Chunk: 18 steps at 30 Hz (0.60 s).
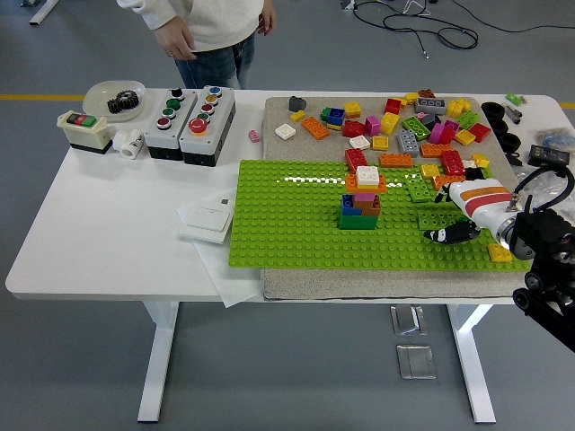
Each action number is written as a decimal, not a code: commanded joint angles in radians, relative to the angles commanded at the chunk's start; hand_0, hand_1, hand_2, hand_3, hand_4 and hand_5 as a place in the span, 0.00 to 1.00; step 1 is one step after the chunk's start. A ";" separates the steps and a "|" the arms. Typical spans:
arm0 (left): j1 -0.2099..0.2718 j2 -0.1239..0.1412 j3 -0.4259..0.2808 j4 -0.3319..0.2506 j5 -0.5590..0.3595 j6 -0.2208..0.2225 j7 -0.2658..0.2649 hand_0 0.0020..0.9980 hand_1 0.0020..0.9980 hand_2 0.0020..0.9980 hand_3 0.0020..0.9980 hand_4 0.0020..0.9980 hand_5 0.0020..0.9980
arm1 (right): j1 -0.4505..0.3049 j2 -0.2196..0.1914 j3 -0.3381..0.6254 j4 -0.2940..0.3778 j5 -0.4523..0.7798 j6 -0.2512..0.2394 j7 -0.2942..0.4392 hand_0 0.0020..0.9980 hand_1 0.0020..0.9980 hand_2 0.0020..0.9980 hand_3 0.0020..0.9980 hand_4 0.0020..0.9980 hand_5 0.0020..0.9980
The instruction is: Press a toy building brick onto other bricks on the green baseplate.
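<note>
The green baseplate (287,215) lies on a grey mat in the middle of the table. On it stands a small stack of bricks (361,202): green at the bottom, blue, brown and pink above, orange and white on top. My right hand (446,235), white with orange stripes and black fingers, hovers low over the plate's right end, fingers relaxed and empty. A dark green brick (434,220) lies on the plate just left of the hand. Several loose bricks (422,126) are scattered behind the plate. The left arm is out of view.
Two button boxes (193,112), a switch box (83,128) and a white bowl with a gear (115,97) sit at the back left. A white wall switch (208,215) lies left of the plate. A yellow brick (500,253) lies by my wrist. A person (211,27) stands behind the table.
</note>
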 joint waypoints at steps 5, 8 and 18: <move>-0.001 -0.001 0.001 0.000 -0.001 0.000 0.000 0.88 0.84 0.84 0.64 0.72 0.65 | 0.013 0.002 -0.007 -0.020 0.000 -0.013 0.043 0.67 0.66 0.73 0.74 0.94 0.49; -0.002 -0.001 0.003 0.000 -0.004 0.001 0.000 0.88 0.84 0.84 0.64 0.72 0.65 | 0.024 0.006 -0.011 -0.038 0.000 -0.017 0.060 0.67 0.66 0.73 0.74 0.94 0.49; -0.005 0.000 0.009 0.000 -0.011 0.001 -0.001 0.88 0.84 0.84 0.64 0.72 0.65 | 0.066 0.011 -0.042 -0.095 -0.002 -0.018 0.107 0.62 0.61 0.68 0.59 0.92 0.49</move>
